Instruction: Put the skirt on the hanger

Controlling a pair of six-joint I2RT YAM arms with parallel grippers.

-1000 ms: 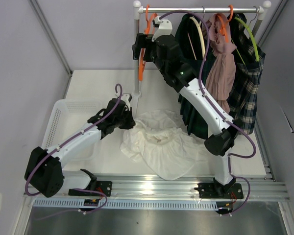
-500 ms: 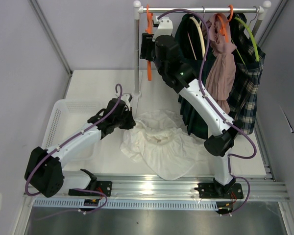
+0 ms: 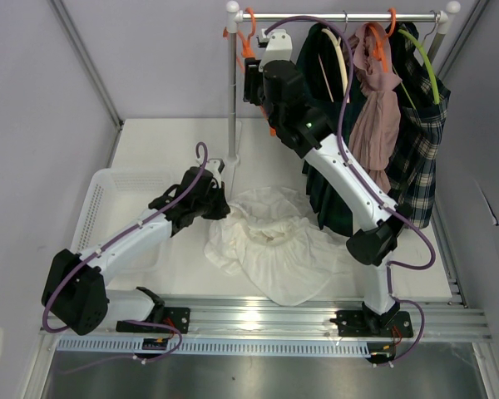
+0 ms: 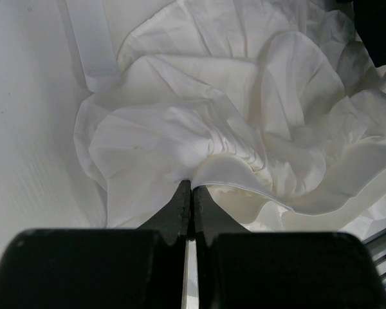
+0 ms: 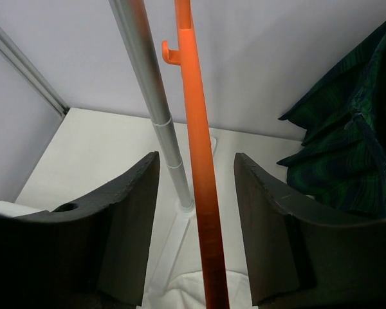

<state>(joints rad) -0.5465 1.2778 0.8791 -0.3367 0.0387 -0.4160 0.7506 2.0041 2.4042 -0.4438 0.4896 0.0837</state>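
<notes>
Pinching a fold of the white skirt (image 4: 244, 129), left hand (image 4: 188, 185) is closed on it. The skirt lies heaped on the table (image 3: 166, 141), centre of top view. Upper middle, right hand (image 5: 196, 161) stands open, fingers either side of the orange hanger (image 5: 192, 96), beside the pole (image 5: 148, 84).

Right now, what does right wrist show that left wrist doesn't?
Only right wrist: the orange hanger standing between the open jaws of the right gripper, a gap on each side; the grey rack pole behind it; a dark green plaid skirt at the right edge.
Only left wrist: the left gripper shut, pinching a gathered fold of the white skirt.
Both: the white table, and probably the white skirt, as a sliver of white cloth at the bottom of the right wrist view.
</notes>
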